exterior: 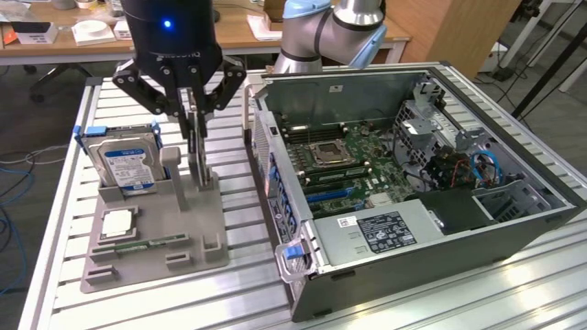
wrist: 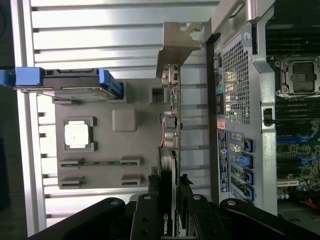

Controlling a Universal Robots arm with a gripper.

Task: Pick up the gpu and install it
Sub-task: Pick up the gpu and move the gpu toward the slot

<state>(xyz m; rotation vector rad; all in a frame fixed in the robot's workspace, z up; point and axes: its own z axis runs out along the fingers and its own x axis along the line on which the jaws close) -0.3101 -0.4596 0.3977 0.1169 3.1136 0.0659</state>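
While hovering directly above the gray tray (exterior: 151, 269), clamping the gpu (exterior: 203, 168) between the nearly closed fingers of the gripper (exterior: 196, 130), pinching the thin dark card by its upper edge. Standing on its long edge along the tray's side nearest the open computer case (exterior: 413, 275), with the silvery bracket (wrist: 176, 47) reaching out past the tray's edge at the hard-drive end. Not showing clearly whether seated in the tray's slot or raised just off it. Sharing the tray: a hard drive (exterior: 128, 165) with blue rails standing upright on the side away from the case, a processor chip (exterior: 117, 223) lying flat near the tray's edge on that same side, a green RAM stick (exterior: 151, 242) lying just beside the chip. Resting, tray and case alike, on a slatted aluminium table (exterior: 229, 306)
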